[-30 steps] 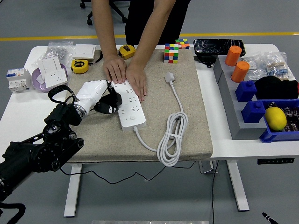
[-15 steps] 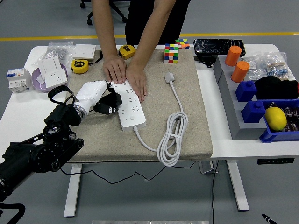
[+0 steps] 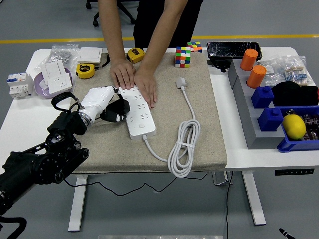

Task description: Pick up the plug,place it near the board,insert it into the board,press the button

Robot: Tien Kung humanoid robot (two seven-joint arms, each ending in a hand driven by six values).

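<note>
Trouble, we judge, if our left hand [image 3: 110, 107], fingers curled against the power strip [image 3: 137, 113] yet holding nothing, shoves it while the plug [image 3: 180, 82] lies unpicked far right.

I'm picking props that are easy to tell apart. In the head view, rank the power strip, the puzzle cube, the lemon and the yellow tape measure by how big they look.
1. power strip, clearly largest
2. lemon and puzzle cube: look about alike, so not ranked
3. yellow tape measure, smallest by a little

No text, label or number is legible on anything here.
</note>
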